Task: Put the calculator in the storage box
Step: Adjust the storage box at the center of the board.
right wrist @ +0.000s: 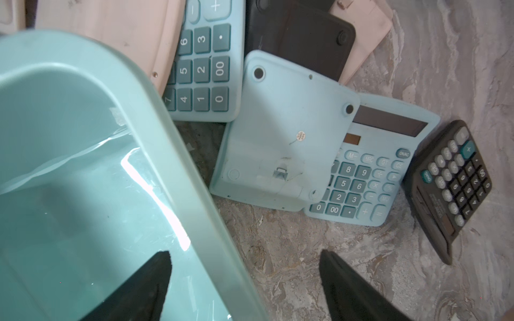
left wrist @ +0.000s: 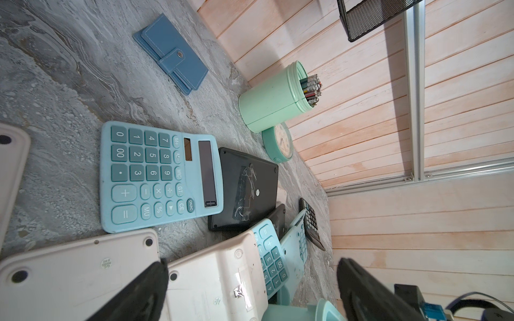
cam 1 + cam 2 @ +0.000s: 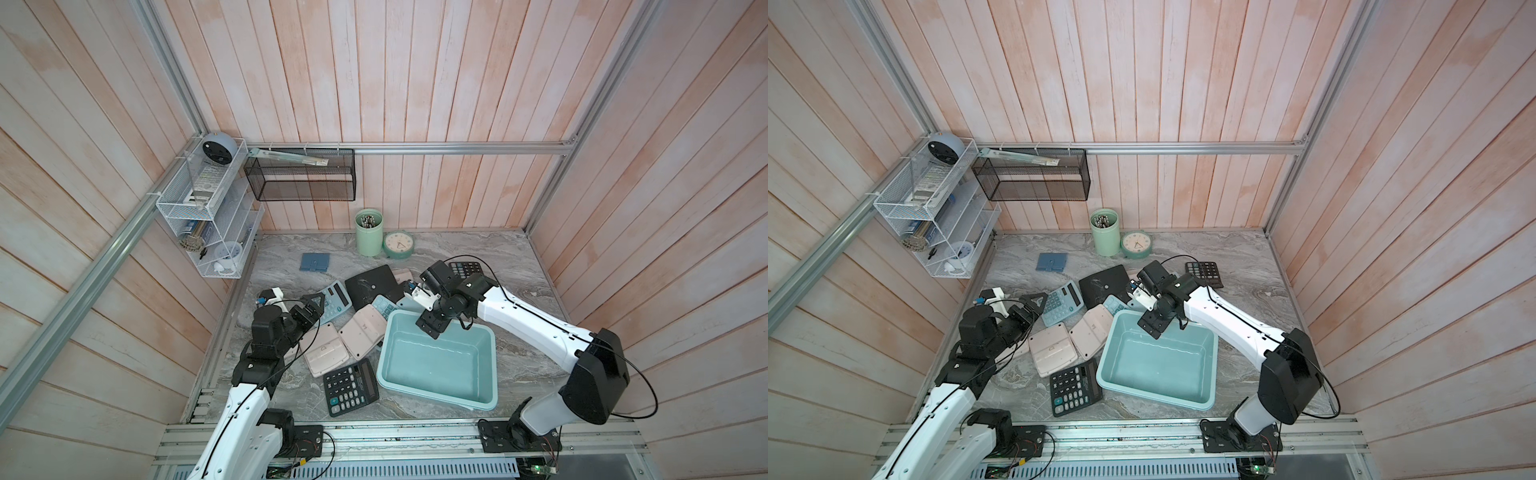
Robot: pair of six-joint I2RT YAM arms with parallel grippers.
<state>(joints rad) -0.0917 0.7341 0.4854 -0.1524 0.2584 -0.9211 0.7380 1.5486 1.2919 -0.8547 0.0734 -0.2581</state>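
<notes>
- Left gripper (image 3: 314,308) spread wide, empty; poised beside the light blue calculator (image 3: 336,299), flat and face up, ten o'clock of the storage box (image 3: 495,365).
- Likely light, stiff, slick plastic; best pinched across the long edges, clear of the keys.
- Right gripper (image 1: 244,254) parted, empty; astride the storage box rim at eleven o'clock.

White arm links (image 3: 536,328), black joints (image 3: 594,382), black cables (image 3: 657,397)
</notes>
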